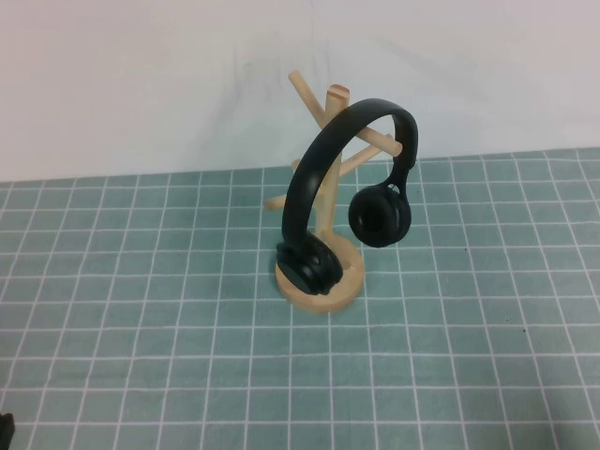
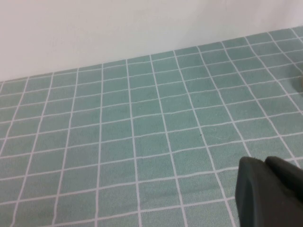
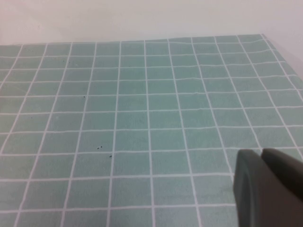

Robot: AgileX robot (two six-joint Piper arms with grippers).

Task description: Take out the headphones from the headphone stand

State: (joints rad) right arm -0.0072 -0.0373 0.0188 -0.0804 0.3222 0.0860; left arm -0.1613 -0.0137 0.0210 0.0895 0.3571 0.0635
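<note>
The headphones (image 1: 352, 192) hang on the headphone stand (image 1: 320, 281) near the surface's (image 1: 141, 309) far edge. Both arms are held low near its near edge: right end effector (image 3: 267, 189) closed; left end effector (image 2: 267, 191) closed, both holding nothing.

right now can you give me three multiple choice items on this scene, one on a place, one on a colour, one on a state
1. Where are the headphones?
A. flat on the mat
B. hung on the headphone stand
C. in a gripper

2. What colour is the grid mat?
A. green
B. red
C. black

3. How is the right gripper?
A. shut on the headphones
B. wide open
C. shut, holding nothing

Key: B, the headband arches over the wooden pegs; A, green squares with white lines; C, its fingers meet over bare mat. The left gripper hangs over bare mat too.
</note>
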